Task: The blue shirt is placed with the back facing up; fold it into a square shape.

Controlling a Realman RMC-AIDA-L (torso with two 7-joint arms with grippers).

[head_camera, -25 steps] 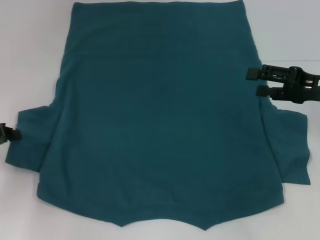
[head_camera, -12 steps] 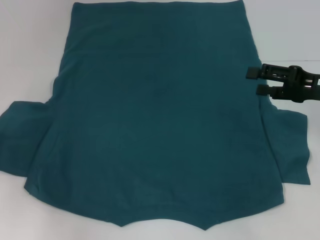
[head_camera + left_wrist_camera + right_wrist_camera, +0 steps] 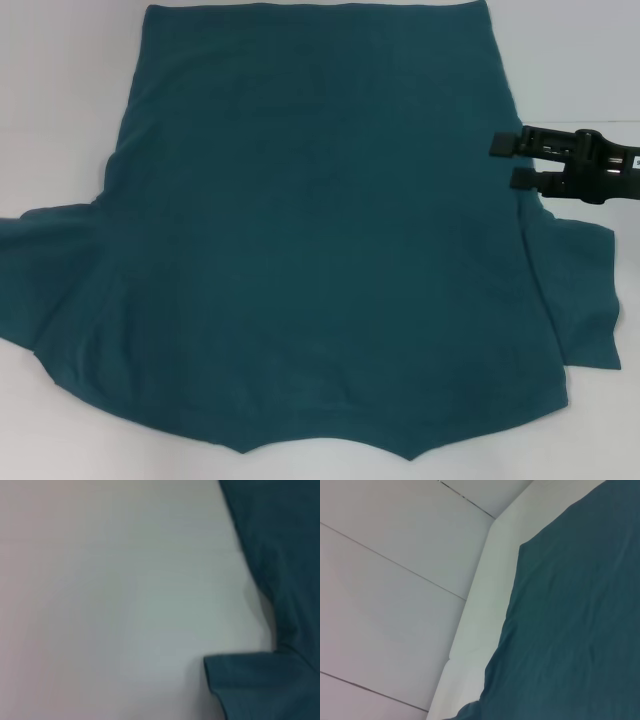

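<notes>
The blue shirt (image 3: 320, 230) lies flat on the white table (image 3: 60, 100), plain side up, hem at the far end and collar at the near edge. Its left sleeve (image 3: 50, 270) spreads out to the picture's left edge. Its right sleeve (image 3: 585, 290) lies out to the right. My right gripper (image 3: 510, 162) is open and empty at the shirt's right edge, just above the right sleeve. My left gripper is out of the head view. The left wrist view shows the shirt's side edge (image 3: 280, 545) and a sleeve (image 3: 250, 685). The right wrist view shows the shirt (image 3: 570, 620).
The white table shows bare to the left of the shirt and at the far right corner (image 3: 580, 60). The right wrist view shows the table's edge (image 3: 480, 610) and the tiled floor (image 3: 385, 605) beyond it.
My left gripper, at the left sleeve a second ago, has left the head view. The left sleeve has spread outward to the left. My right gripper has stayed in place.
</notes>
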